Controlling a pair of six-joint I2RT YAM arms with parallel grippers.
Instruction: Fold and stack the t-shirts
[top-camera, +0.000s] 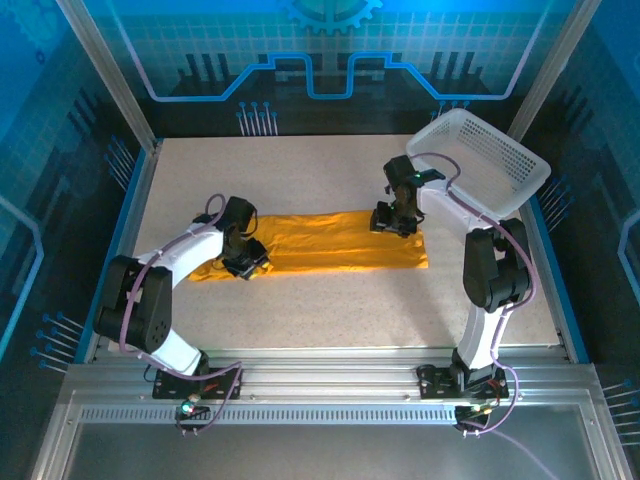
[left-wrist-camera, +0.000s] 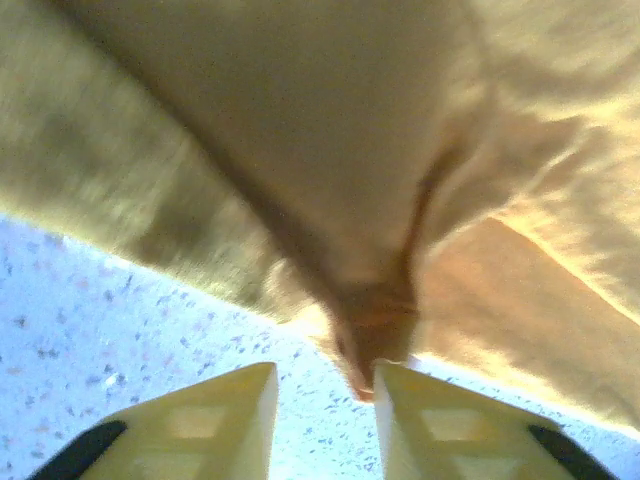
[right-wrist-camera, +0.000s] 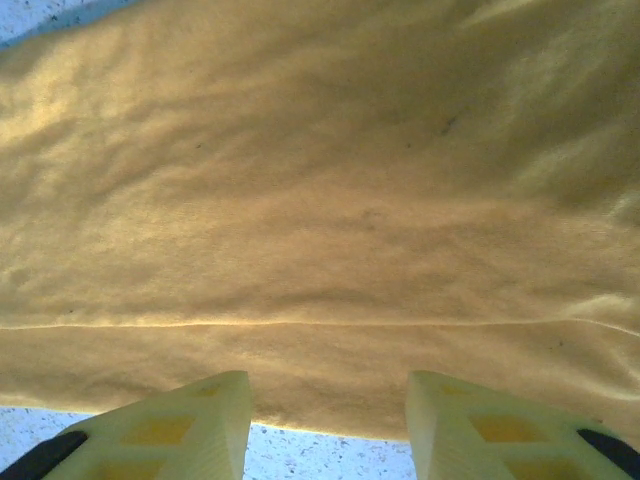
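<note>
The orange-yellow t-shirt (top-camera: 320, 240) lies in a long flat band across the middle of the table. My left gripper (top-camera: 246, 262) is down at the band's left end. In the left wrist view the left gripper (left-wrist-camera: 325, 378) is open with speckled table showing between the fingers, and a pinched-up fold of the t-shirt (left-wrist-camera: 375, 320) touches the right fingertip (left-wrist-camera: 400, 385). My right gripper (top-camera: 396, 220) hovers low over the band's right part. In the right wrist view the right gripper (right-wrist-camera: 326, 388) is open over the hem edge of the t-shirt (right-wrist-camera: 320, 200), with nothing pinched.
A white mesh basket (top-camera: 482, 155) sits tilted at the back right corner, right behind the right arm. Metal frame rails (top-camera: 130, 215) border the table (top-camera: 330, 310) on the left, right and near sides.
</note>
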